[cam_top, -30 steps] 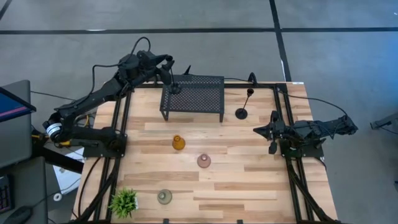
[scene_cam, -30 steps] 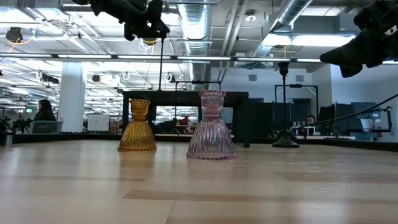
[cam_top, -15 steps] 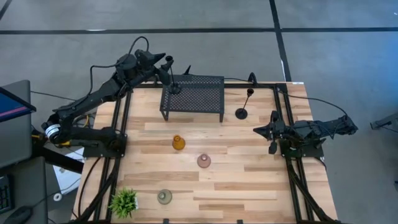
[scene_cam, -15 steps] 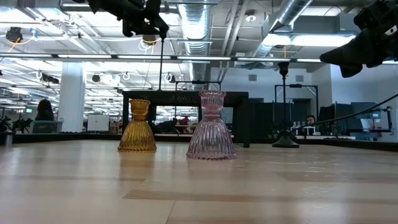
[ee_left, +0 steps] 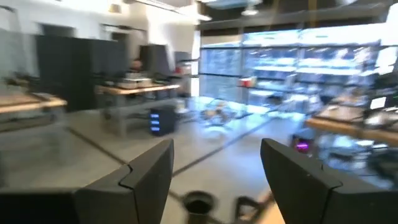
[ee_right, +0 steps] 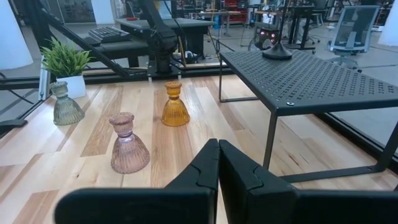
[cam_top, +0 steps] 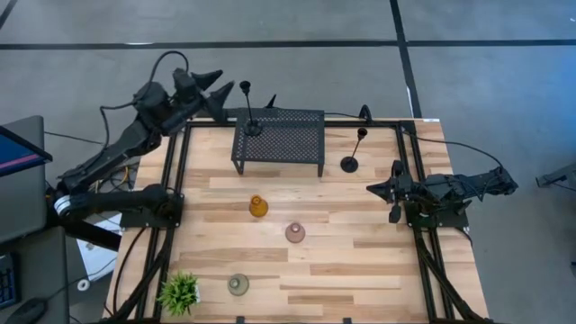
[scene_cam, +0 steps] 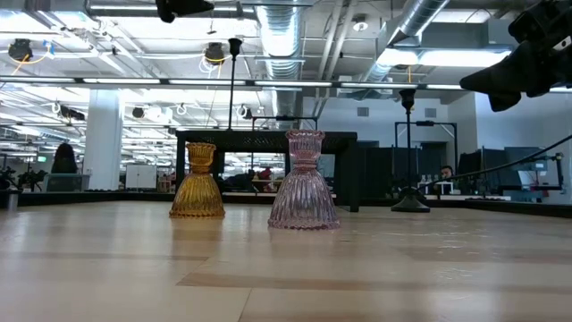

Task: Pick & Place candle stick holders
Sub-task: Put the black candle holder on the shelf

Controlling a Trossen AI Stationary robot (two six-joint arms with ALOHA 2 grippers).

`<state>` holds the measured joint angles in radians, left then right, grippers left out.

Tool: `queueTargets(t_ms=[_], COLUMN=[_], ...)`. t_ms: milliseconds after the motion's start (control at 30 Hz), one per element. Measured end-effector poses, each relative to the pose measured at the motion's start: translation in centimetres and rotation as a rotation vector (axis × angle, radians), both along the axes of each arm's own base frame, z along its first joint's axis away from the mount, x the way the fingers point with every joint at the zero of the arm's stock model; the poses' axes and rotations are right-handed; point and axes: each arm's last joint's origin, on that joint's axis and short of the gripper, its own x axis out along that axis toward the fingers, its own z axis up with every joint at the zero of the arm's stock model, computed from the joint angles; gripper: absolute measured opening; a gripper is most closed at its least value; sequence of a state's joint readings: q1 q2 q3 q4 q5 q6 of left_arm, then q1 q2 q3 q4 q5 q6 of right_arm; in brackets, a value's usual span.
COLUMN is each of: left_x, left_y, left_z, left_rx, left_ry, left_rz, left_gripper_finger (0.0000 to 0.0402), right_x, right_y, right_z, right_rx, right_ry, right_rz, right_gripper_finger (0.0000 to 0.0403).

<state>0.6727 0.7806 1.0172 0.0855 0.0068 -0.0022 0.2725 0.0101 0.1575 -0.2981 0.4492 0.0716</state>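
Wooden bench on a grey floor, open office behind. Left gripper jaws released, holding nothing, raised off the bench's far left corner, just beside the top of the tall black holder but apart from it. That holder stands upright on the black mesh stand, at its left end; base on the mesh top. Right gripper jaws clenched on nothing, fingers pressed together, parked at the bench's right edge, pointing toward the middle. Second tall black holder upright on the bench just right of the stand, near the right gripper but not touching. Amber holder on the bench in front of the stand. Pink holder near it, toward the front and right, apart. Grey-green holder at the front left, just beside the green plant in the front left corner. All three squat holders upright.
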Motion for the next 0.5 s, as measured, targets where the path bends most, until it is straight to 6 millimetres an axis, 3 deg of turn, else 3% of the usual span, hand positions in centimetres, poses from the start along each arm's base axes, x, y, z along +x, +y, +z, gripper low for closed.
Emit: queueTargets(t_ms=[200,500], left_x=[-0.3,-0.5], left_y=[-1.3,-2.5], left_z=[-0.4,-1.4], left_rx=[0.012,-0.012], left_ry=[0.075,0.203], left_rz=[-0.274,-0.589], left_gripper_finger=[0.0210,0.0030], right_x=[0.0,0.0], right_y=[0.0,0.0], right_z=[0.0,0.0], right_rx=[0.000,0.000], right_ry=[0.000,0.001], right_rz=[0.000,0.000], right_gripper_finger=[0.0000,0.0000])
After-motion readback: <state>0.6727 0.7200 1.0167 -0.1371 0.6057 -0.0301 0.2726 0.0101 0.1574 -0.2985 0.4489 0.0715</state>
